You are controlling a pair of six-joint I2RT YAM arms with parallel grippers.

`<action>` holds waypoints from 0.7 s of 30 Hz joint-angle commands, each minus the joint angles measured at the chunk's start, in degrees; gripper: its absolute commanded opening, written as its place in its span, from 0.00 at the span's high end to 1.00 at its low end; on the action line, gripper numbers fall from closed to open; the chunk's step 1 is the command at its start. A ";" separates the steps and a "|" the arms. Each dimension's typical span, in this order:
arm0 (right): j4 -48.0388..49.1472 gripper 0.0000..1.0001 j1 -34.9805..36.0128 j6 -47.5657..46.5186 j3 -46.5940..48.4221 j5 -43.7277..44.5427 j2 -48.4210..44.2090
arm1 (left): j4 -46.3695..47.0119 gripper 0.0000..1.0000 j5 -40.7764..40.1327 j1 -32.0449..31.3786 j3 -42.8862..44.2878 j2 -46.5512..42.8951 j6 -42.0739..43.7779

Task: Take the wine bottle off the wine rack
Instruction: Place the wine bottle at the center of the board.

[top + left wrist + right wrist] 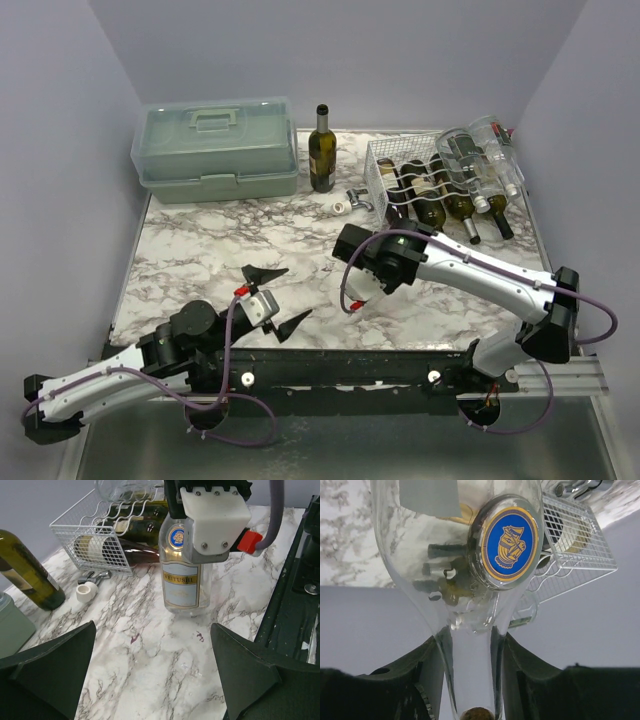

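Note:
A clear glass wine bottle [181, 582] with a pale label and a blue-and-gold medallion [511, 537] stands upright with its base at the marble table, in front of the wine rack. My right gripper [362, 285] is shut on its neck [470, 665] from above, a dark finger [422, 672] on each side. The white wire wine rack [378, 165] stands at the back right with several bottles lying in its cradles and two clear ones on top; it also shows in the left wrist view [95, 540]. My left gripper [152, 626] is open and empty, high over the table, facing the bottle.
A pale green toolbox [215, 150] stands at the back left. A dark green bottle [321, 150] stands upright beside it. A small white cap [86, 592] and a metal tap [95, 576] lie in front of the rack. Grey walls enclose the table.

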 commanded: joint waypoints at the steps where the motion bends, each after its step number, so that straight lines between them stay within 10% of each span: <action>1: 0.76 1.00 0.94 0.01 -1.08 16.50 0.78 | -6.45 0.01 -3.14 0.14 3.54 -1.94 0.40; 21: 0.74 0.90 5.98 -1.55 -6.31 21.41 4.95 | -12.24 0.01 -5.07 0.18 3.39 -8.50 0.98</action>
